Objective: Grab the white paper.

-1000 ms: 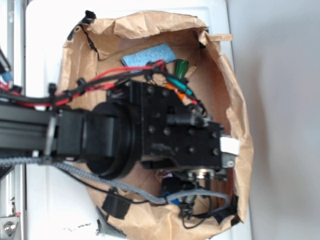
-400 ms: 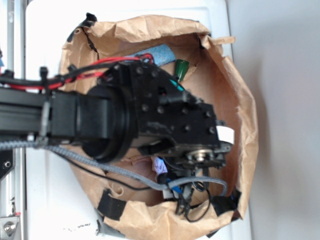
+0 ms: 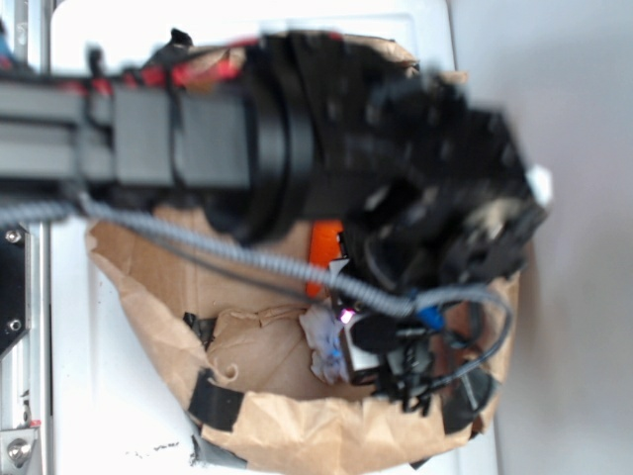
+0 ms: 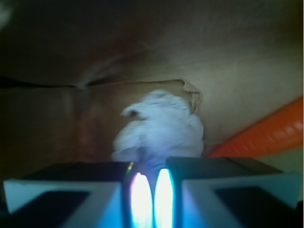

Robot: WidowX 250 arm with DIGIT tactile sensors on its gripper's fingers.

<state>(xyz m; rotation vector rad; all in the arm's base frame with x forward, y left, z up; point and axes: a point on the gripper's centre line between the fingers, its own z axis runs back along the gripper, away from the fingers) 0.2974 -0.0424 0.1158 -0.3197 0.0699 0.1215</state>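
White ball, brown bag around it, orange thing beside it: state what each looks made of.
The white paper: crumpled paper, matte, full of creases. The brown bag: kraft paper, dull tan, wrinkled with torn edges. The orange object: probably plastic, since it looks smooth with faint ridges and a slight sheen, though blur leaves that open.

One crumpled off-white ball of paper [image 4: 159, 126], one ribbed orange carrot [image 4: 263, 135] and one brown paper bag [image 3: 267, 421] were visible; one black robot arm [image 3: 198, 139] with one hand [image 4: 152, 192] was present.
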